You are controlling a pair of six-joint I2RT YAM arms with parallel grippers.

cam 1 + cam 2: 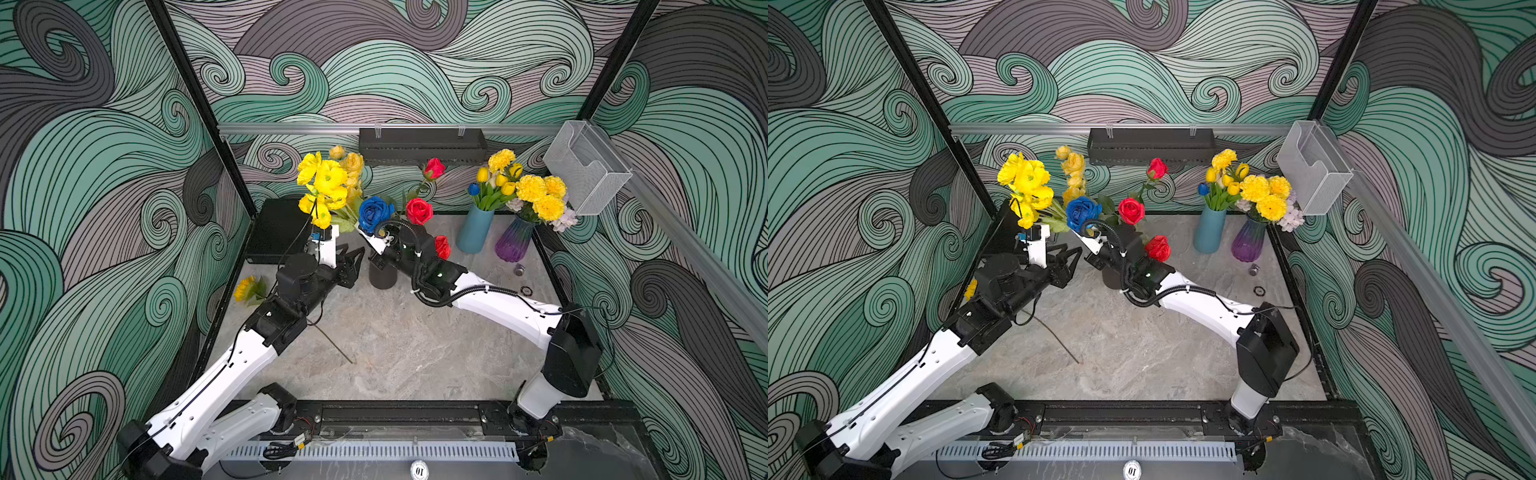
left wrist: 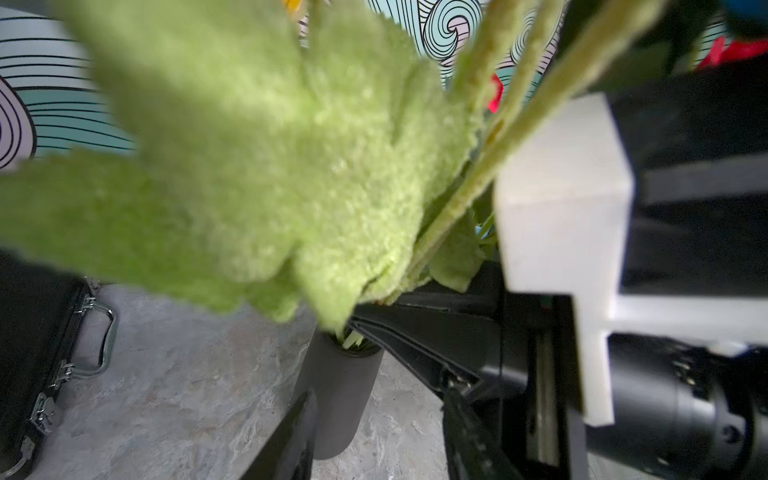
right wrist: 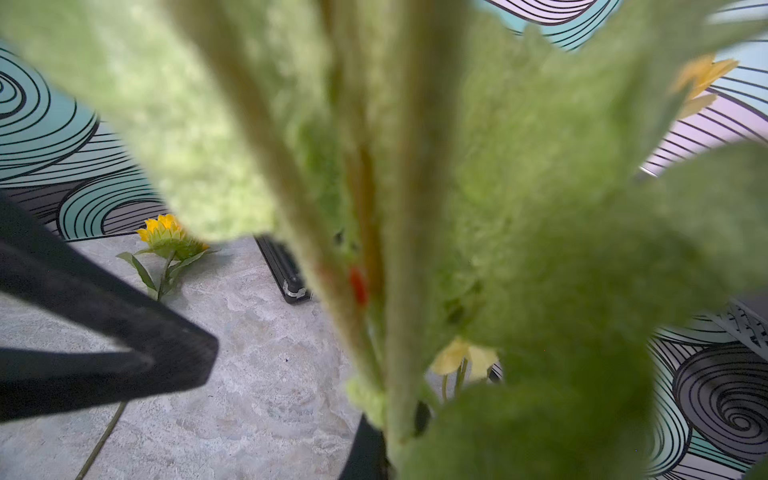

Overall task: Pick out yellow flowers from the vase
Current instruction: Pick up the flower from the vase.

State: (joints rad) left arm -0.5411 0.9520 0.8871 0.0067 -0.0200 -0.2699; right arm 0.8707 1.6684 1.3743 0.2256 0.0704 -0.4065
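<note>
In both top views a small round white sticker (image 1: 419, 471) (image 1: 1132, 471) is seen at the middle of the rig's front edge, just below the slotted grey strip (image 1: 374, 451) (image 1: 1092, 451). The number 10 is printed on it and is seen upside down. The finer print around its rim cannot be read.

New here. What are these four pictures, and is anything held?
Two robot arms, each ending in a gripper. Two pictures look down from overhead; two come from wrist cameras, mostly filled by leaves. On the table: a dark vase holding yellow flowers plus a blue rose and red roses, a blue vase, a purple vase, a black case, a sunflower lying flat. The left gripper is open near the stems. The right gripper is shut by those stems; whether it grips them is hidden.
</note>
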